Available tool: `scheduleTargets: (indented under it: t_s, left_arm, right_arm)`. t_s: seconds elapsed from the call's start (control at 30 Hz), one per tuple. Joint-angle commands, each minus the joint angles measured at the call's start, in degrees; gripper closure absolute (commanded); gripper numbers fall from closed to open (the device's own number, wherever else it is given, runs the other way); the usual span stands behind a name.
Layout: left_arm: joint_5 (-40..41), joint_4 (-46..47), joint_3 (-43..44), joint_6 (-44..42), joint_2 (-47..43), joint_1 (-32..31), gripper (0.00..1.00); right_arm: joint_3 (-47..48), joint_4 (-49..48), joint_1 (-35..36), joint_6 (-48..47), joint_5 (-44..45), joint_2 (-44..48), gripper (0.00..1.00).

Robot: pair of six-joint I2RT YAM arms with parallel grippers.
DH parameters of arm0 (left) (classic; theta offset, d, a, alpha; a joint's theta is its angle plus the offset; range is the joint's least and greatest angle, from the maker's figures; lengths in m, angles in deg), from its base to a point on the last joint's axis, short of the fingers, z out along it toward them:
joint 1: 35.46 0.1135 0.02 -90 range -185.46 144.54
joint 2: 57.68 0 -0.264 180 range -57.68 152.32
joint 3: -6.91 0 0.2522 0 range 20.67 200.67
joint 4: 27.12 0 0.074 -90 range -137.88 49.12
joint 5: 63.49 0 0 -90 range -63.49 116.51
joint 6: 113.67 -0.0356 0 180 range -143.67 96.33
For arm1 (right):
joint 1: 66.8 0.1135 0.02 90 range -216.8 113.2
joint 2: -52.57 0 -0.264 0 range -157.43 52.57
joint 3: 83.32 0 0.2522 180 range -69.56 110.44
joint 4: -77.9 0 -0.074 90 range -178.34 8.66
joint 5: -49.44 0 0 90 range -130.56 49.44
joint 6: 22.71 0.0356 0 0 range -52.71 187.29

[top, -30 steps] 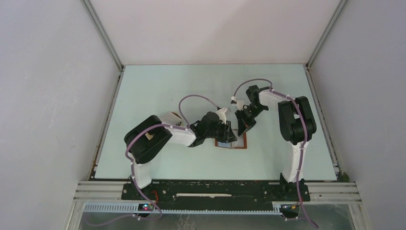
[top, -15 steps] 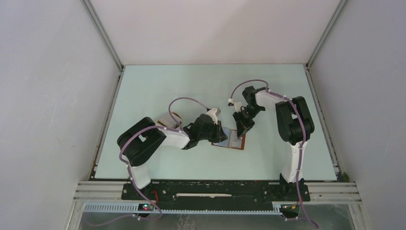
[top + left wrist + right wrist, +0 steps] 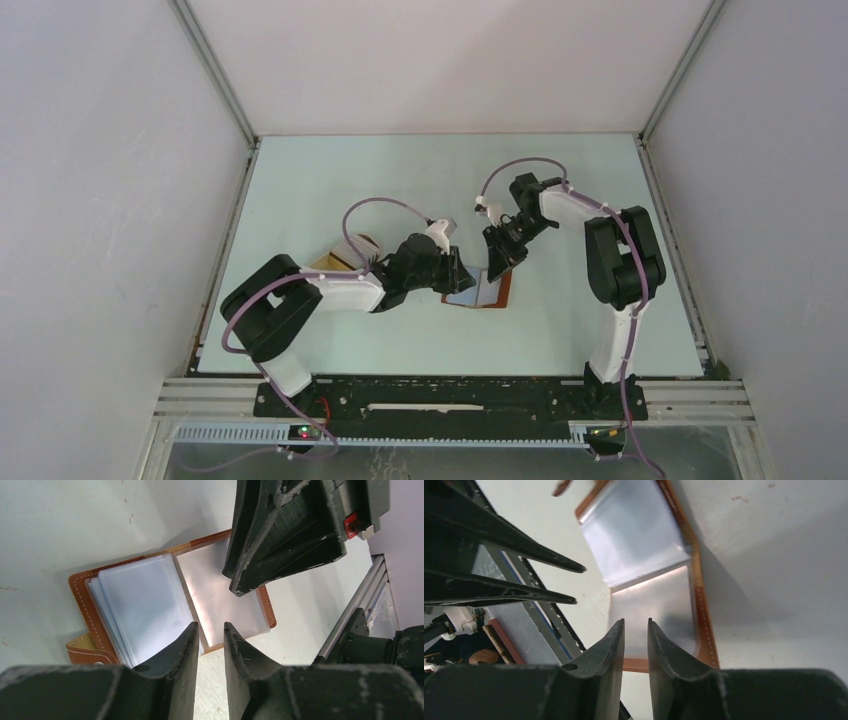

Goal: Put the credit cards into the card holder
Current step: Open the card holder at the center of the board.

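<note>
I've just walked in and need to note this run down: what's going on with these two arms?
Both arms are bent over the card holder, which lies open on the table with its clear sleeves fanned out. The left gripper hangs close over it from the left, and the right gripper from the right. Each has its jaws a little apart with nothing between them, so no card is going in at this moment.
</note>
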Motion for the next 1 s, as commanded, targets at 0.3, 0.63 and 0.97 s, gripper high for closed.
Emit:
scheduleTargets:
  t_s: [0.3, 0.63, 0.97]
  left_arm:
    - [-2.38, 0.66, -0.2, -0.92, -2.9, 0.18, 0.69]
    - [-2.75, 0.78, -0.39, -1.28, -3.02, 0.18, 0.69]
    - [-3.43, 0.83, 0.19, -1.28, -2.52, 0.18, 0.69]
  right_arm:
    - [1.57, 3.59, 0.22, -5.46, -10.64, 4.2, 0.68]
    - [1.7, 5.07, -0.02, -8.06, -14.77, 6.55, 0.68]
    - [1.75, 5.48, -0.89, -8.71, -15.83, 8.58, 0.67]
